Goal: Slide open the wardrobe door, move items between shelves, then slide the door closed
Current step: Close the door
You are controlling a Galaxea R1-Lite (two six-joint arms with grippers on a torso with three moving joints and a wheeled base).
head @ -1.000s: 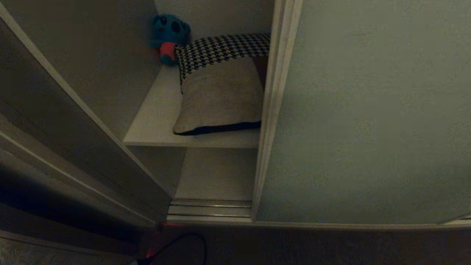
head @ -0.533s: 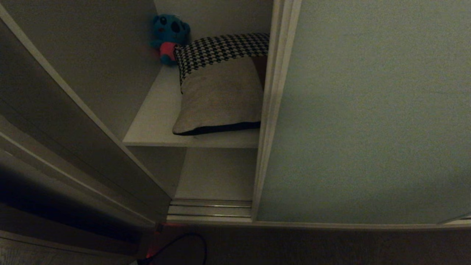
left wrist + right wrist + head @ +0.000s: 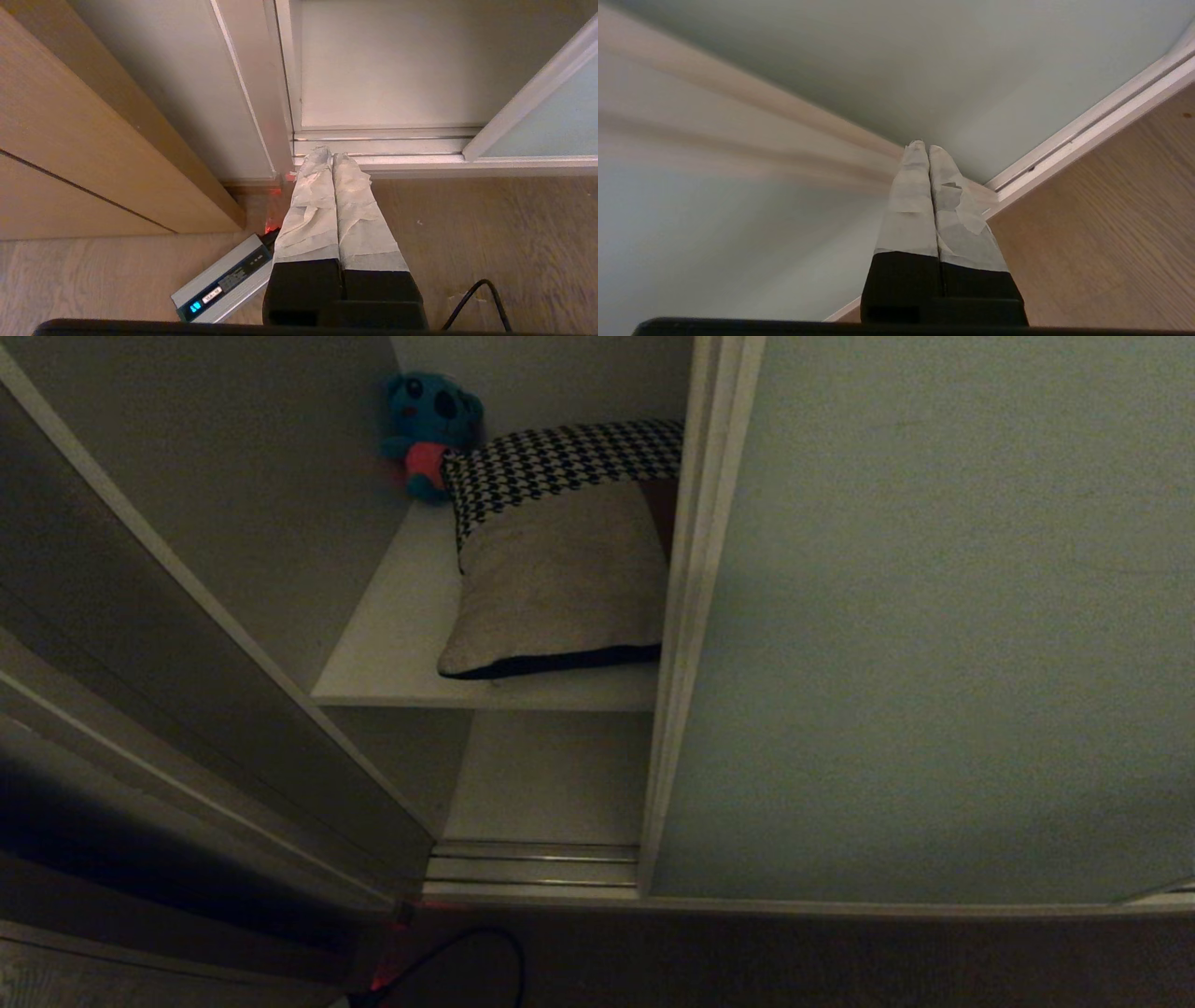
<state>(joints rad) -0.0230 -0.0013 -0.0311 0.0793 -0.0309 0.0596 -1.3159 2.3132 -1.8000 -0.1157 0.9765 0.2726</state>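
The pale grey-green sliding wardrobe door (image 3: 934,616) stands partly open; just left of its frame, a houndstooth-and-cream cushion (image 3: 560,560) lies on the off-white shelf (image 3: 392,653). Right gripper (image 3: 922,145), jaws clenched and empty, faces the door, probably to push it; left gripper (image 3: 332,153) hangs clenched near the floor track.

We find only one item bearing print: grey power brick (image 3: 223,284) on wood floor (image 3: 490,233), left wrist view. Pale label strip on its top face carries dark lettering, too small for us to read. Small blue-lit mark glows at its near end; symbol not legible. No other text, brand, number or sign readable in any view.
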